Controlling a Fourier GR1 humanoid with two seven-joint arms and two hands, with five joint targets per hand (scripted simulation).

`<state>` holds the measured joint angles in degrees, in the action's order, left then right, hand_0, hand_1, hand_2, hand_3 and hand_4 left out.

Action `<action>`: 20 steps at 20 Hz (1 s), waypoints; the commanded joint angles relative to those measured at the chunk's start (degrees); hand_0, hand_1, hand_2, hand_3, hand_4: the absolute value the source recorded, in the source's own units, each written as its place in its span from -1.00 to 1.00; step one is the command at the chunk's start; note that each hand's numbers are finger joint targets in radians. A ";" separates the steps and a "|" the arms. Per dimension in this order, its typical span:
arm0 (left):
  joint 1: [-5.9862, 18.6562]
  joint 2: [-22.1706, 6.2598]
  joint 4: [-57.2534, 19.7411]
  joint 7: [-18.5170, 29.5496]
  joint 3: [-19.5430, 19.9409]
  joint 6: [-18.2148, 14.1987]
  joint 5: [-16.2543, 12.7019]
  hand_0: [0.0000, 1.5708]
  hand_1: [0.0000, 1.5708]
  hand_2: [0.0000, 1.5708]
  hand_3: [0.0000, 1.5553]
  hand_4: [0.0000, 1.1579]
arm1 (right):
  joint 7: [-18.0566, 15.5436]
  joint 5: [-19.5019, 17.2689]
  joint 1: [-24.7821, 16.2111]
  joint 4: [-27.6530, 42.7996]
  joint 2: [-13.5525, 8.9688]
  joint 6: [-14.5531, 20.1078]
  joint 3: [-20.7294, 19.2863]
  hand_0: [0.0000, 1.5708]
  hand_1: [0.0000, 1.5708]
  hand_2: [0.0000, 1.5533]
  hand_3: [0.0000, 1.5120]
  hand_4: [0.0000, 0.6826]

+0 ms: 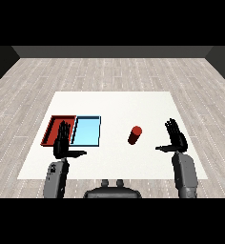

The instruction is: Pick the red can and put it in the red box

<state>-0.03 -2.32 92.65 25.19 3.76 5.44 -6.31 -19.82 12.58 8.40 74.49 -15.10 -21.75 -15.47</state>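
Nothing is done yet: the can [135,135] stands untouched on the surface [124,105] at frame centre, right of the red tray [51,128], with each robot hand, left [63,143] and right [176,138], spread and holding nothing.

Table [114,102] matt white, smooth. Floor [109,71] pale wood planks. Can [135,135] by right hand [176,139] smooth red. Hands matt black.

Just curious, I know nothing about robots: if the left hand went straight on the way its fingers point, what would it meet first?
Probably the red tray. The left hand points away across the table, and its fingertips already overlap that tray near its far edge in this view. Its height above the tray is unclear, so it might pass over.
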 commanded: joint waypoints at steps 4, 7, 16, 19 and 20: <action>1.35 0.59 -6.50 5.86 0.43 1.13 0.15 -1.00 -1.00 -1.00 -1.00 -1.00 | 2.18 1.03 4.89 -6.08 2.72 1.63 1.00 -1.00 -1.00 -1.00 -1.00 -1.00; -2.27 -0.26 0.83 0.32 0.59 -0.34 -0.15 -1.00 -1.00 -1.00 -1.00 -1.00 | 5.38 1.97 4.33 -2.83 5.20 3.40 2.56 -1.00 -1.00 -1.00 -1.00 -1.00; 1.71 0.76 -3.46 2.22 0.08 -1.60 1.01 -1.00 -1.00 -1.00 -1.00 -1.00 | -0.90 1.27 7.52 -13.95 5.62 2.20 2.67 -1.00 -1.00 -1.00 -1.00 -1.00; 3.64 -0.52 0.91 -4.73 0.36 -1.44 -0.73 -1.00 -1.00 -1.00 -1.00 -1.00 | -4.18 0.29 6.46 -15.98 7.71 1.96 4.07 -1.00 -1.00 -1.00 -1.00 -1.00; -2.68 1.13 0.66 2.31 -1.20 -0.49 0.92 -1.00 -1.00 -1.00 -1.00 -1.00 | -3.20 -0.86 5.11 -13.41 8.59 3.79 5.52 -1.00 -1.00 -1.00 -1.00 -1.00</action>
<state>0.19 -2.61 92.67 24.96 4.19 4.96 -6.47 -20.83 13.17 13.04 63.97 -7.68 -18.87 -11.19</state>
